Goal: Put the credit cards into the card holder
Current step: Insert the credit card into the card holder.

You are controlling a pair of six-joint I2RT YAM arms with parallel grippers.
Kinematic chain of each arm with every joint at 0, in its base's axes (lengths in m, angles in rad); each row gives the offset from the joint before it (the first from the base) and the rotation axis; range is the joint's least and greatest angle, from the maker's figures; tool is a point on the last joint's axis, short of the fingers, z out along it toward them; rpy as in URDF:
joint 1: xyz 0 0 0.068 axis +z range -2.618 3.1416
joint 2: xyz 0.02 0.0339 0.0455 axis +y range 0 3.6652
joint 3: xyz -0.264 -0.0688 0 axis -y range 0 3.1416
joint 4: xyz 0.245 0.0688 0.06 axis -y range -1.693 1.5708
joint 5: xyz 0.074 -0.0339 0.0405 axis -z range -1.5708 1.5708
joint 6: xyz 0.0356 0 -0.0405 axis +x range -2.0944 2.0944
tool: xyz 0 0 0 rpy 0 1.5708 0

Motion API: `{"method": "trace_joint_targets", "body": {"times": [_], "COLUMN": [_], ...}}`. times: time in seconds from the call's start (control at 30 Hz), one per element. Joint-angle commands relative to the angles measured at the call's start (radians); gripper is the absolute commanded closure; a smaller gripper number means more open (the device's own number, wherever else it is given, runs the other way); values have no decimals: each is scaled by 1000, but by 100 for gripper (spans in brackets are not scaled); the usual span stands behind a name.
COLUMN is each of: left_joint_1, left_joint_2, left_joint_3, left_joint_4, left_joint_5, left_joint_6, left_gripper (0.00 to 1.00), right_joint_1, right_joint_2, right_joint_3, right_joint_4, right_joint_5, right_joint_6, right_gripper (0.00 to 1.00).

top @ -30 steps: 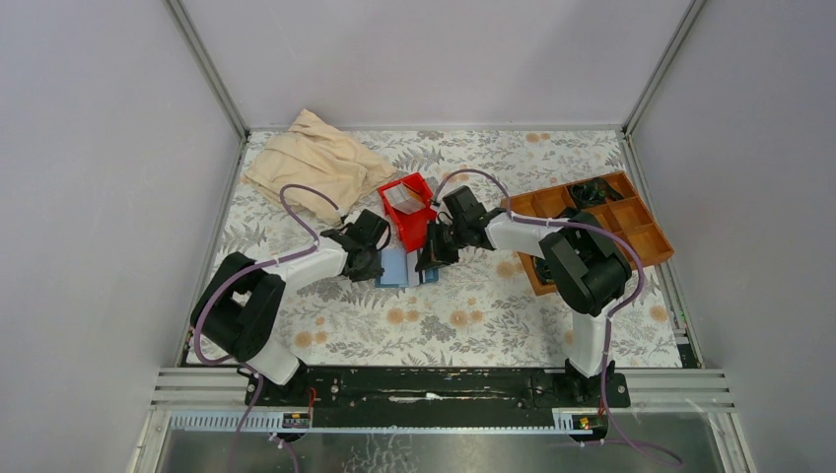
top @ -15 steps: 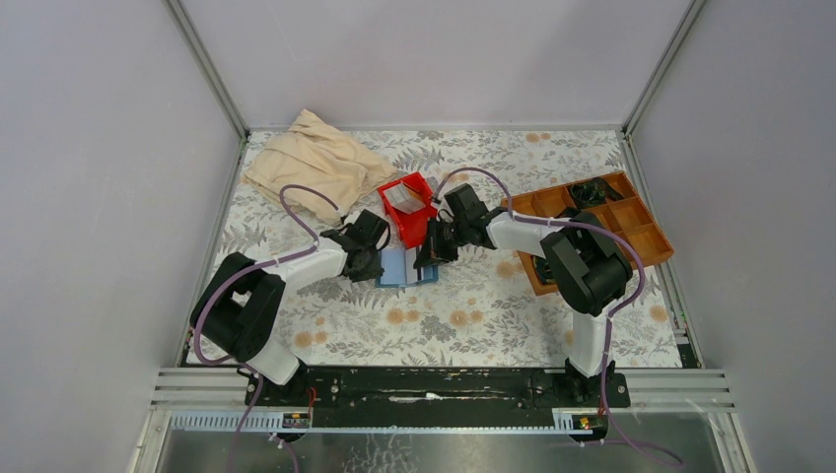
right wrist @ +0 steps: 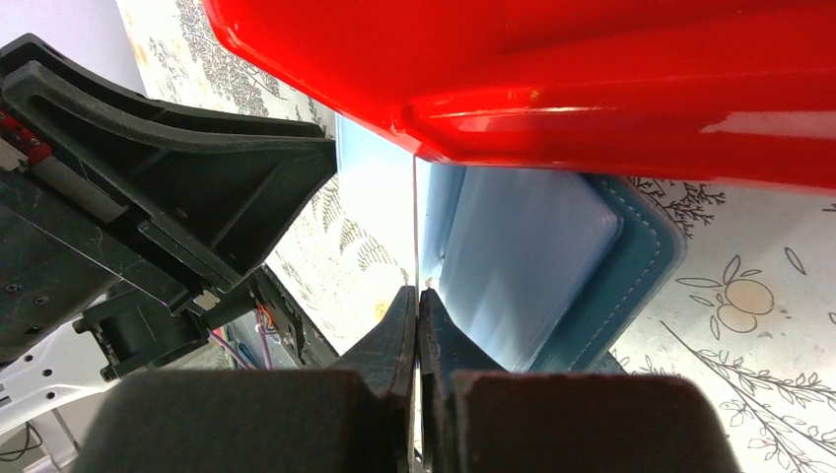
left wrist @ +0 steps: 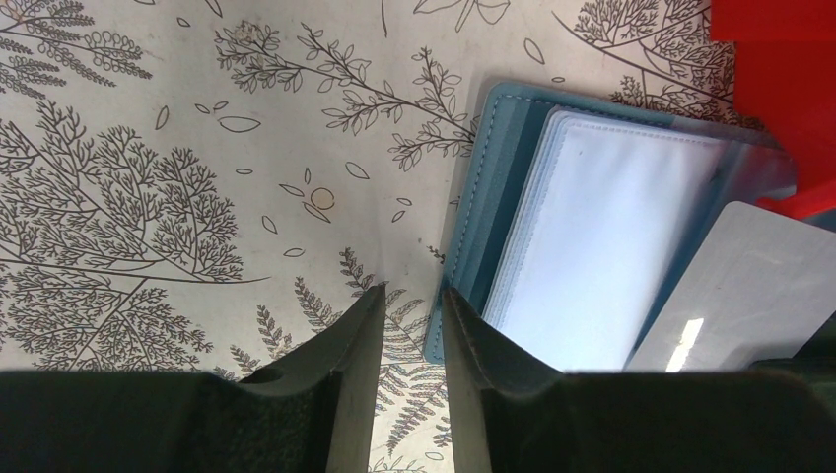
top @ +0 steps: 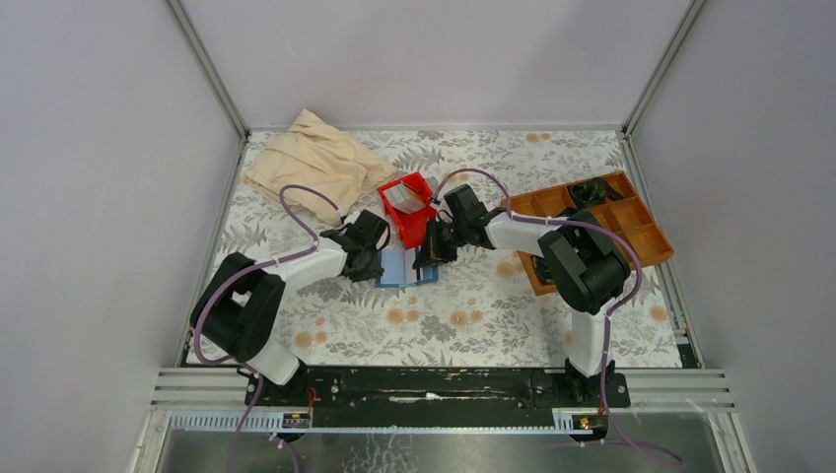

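The teal-blue card holder [top: 406, 266] lies open on the floral cloth, its pale slots [left wrist: 592, 236] facing up. My left gripper [left wrist: 412, 296] stands at its left edge, jaws a little apart with only tablecloth between them; its right finger [left wrist: 473, 345] rests over the holder's stitched edge. My right gripper [right wrist: 417, 294] is shut on a credit card [right wrist: 415, 217], seen edge-on as a thin line above the holder's slots [right wrist: 532, 266]. In the left wrist view that pale grey card [left wrist: 749, 286] hangs tilted over the holder's right side. In the top view the right gripper [top: 426, 261] is at the holder's right edge.
A red plastic bin [top: 407, 209] [right wrist: 592, 69] stands just behind the holder, close over the right gripper. A brown wooden compartment tray [top: 592, 227] sits at the right, a crumpled beige cloth [top: 315, 163] at the back left. Grey walls enclose the table.
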Motion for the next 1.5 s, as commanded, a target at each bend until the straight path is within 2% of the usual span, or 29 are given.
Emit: {"method": "trace_joint_targets", "body": {"times": [0.0, 0.73, 1.47], "left_joint_1": [5, 4, 5], "left_joint_2": [28, 31, 41], "left_joint_3": [-32, -43, -46], "left_joint_4": [14, 13, 19], "left_joint_5": [-1, 8, 14], "left_joint_6": [6, 12, 25], "left_gripper": [65, 65, 66], "right_joint_1": [-10, -22, -26], "right_joint_2": [6, 44, 4], "right_joint_3": [29, 52, -57], "right_joint_4": [32, 41, 107], "right_joint_5": [-13, 4, 19], "right_joint_6": [7, 58, 104], "right_gripper": [100, 100, 100]}}
